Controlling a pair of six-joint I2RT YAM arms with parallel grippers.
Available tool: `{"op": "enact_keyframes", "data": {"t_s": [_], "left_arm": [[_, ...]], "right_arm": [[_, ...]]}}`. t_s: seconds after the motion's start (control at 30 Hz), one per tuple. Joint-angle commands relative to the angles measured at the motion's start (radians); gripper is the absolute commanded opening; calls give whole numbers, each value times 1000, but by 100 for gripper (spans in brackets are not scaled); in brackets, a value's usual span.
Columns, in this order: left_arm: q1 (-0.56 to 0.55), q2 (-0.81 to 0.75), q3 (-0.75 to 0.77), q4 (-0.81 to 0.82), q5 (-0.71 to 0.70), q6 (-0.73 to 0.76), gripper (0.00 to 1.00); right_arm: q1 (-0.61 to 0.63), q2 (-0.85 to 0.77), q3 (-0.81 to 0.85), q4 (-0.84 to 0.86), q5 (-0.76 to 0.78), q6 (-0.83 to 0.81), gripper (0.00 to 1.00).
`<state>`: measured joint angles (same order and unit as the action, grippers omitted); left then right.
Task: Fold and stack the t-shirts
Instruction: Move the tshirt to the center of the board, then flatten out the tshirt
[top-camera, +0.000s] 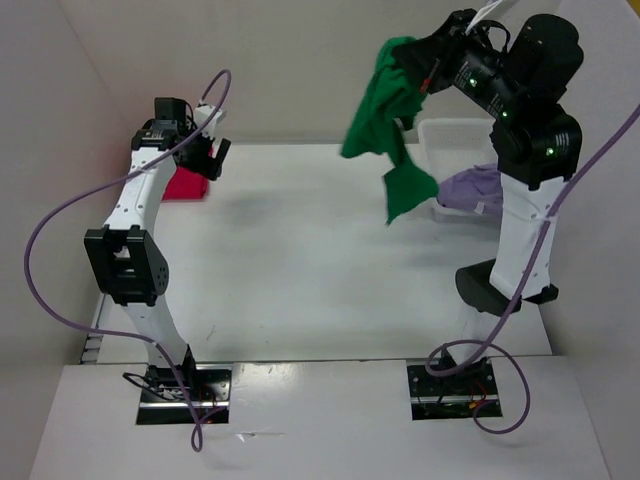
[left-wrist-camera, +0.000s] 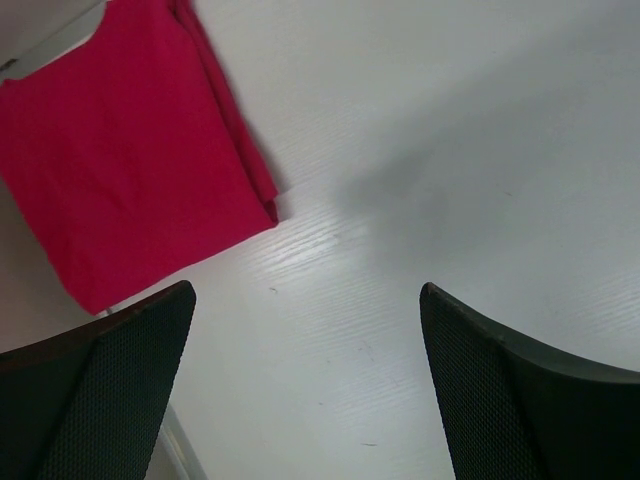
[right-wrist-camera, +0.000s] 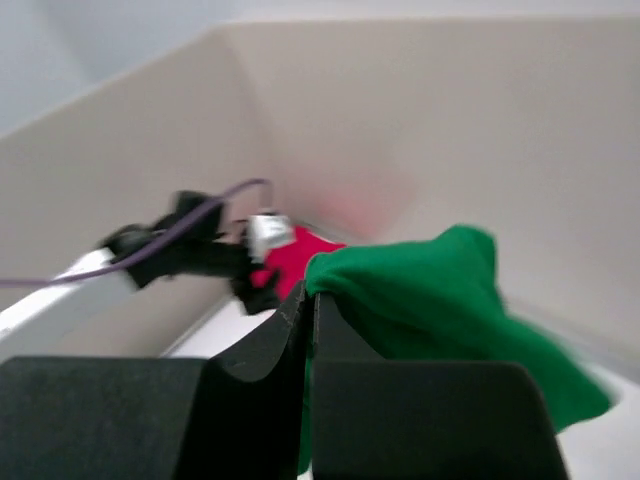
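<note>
My right gripper (top-camera: 432, 62) is shut on the green t-shirt (top-camera: 385, 110) and holds it high in the air at the back right, the cloth hanging down crumpled. In the right wrist view the green t-shirt (right-wrist-camera: 440, 300) is pinched between my closed fingers (right-wrist-camera: 290, 330). The red t-shirt (top-camera: 187, 183) lies folded flat at the far left of the table; it fills the upper left of the left wrist view (left-wrist-camera: 120, 160). My left gripper (top-camera: 215, 155) is open and empty just right of it. The lavender t-shirt (top-camera: 470, 188) lies bunched in the basket.
A white plastic basket (top-camera: 450, 135) stands at the back right of the table, behind the hanging green shirt. White walls close in the table at the back and on both sides. Purple cables loop off both arms.
</note>
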<state>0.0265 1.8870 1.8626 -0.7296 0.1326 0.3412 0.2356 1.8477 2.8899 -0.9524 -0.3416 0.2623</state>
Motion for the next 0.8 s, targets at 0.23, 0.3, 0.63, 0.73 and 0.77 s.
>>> {"op": "enact_keyframes", "data": {"t_s": [0.23, 0.3, 0.63, 0.73, 0.77], "left_arm": [[13, -88, -40, 105, -211, -31, 99], [38, -97, -40, 105, -222, -31, 99], [70, -138, -59, 85, -163, -8, 99], [70, -157, -78, 65, -137, 18, 99], [70, -157, -79, 50, -127, 18, 99]], "right_arm": [[42, 155, -90, 40, 19, 46, 0], [42, 206, -155, 0, 30, 71, 47], [53, 152, -394, -98, 220, -26, 99], [215, 52, -695, -57, 319, -129, 99], [270, 18, -889, -19, 364, -141, 99]]}}
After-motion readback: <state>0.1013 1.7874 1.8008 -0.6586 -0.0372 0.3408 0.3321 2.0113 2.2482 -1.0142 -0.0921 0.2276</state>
